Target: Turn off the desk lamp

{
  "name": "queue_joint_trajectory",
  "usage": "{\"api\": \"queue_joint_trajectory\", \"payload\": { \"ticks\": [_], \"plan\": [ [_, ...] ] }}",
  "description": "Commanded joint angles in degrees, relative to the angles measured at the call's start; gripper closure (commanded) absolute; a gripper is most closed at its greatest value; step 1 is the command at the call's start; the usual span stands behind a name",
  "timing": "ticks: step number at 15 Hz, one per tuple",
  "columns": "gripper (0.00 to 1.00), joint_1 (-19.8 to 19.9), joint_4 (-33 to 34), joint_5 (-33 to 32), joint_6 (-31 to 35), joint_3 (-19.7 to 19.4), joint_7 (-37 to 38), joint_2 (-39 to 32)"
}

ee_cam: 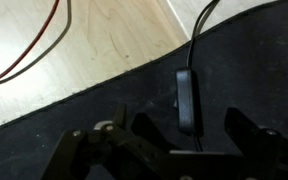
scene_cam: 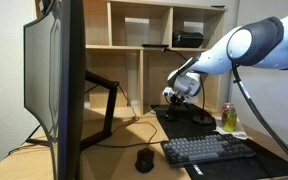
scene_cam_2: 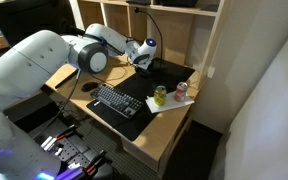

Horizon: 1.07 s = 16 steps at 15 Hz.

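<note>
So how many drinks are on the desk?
2: a green drink and a red drink, side by side beside the keyboard. Others could be hidden behind the robot arm.

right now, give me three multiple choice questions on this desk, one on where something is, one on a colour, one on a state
1. Where does the keyboard lie?
A on the black mat
B on a shelf
C on bare wood

2. What colour is the thin cable that crosses the wooden desk in the wrist view?
A blue
B red
C white

3. How is the gripper?
A shut on a pen
B shut on a cup
C open

Answers:
1 A, the mat shows under the keyboard in both exterior views.
2 B, the cable curves red over the pale wood.
3 C, its fingers stand apart, one on each side of the cord switch.
</note>
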State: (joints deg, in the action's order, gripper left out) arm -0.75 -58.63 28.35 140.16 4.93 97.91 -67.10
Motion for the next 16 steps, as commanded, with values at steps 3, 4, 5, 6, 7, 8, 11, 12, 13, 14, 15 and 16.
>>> {"api": "queue_joint_trajectory", "payload": {
  "ticks": [3,4,5,6,7,8,11,12,13,14,15,16],
  "plan": [
    [0.0,0.02,2.93,-0.51,5.16,2.05,-2.06,-3.5],
    [0.19,0.07,3.03,-0.54,5.95,2.05,-2.1,-3.72],
    [0.27,0.18,2.96,-0.66,6.03,1.84,-1.93,-3.64],
    [0.33,0.32,3.02,-0.74,5.86,1.7,-1.69,-3.47],
    [0.42,0.56,3.13,-0.71,5.88,1.7,-1.7,-3.41],
    [0.47,0.64,3.28,-0.66,6.06,1.74,-1.67,-3.46],
    [0.7,0.66,3.81,-0.77,6.75,1.74,-1.63,-3.76],
    [0.75,0.74,3.94,-0.83,6.92,1.7,-1.61,-3.77],
    [0.84,0.74,4.01,-0.91,7.24,1.64,-1.58,-3.82],
    [0.89,0.72,3.89,-0.97,7.46,1.56,-1.49,-3.75],
    [0.98,0.67,3.89,-1.08,7.55,1.48,-1.47,-3.8],
    [0.98,0.61,3.88,-1.23,7.62,1.38,-1.4,-3.84]
  ]
}}
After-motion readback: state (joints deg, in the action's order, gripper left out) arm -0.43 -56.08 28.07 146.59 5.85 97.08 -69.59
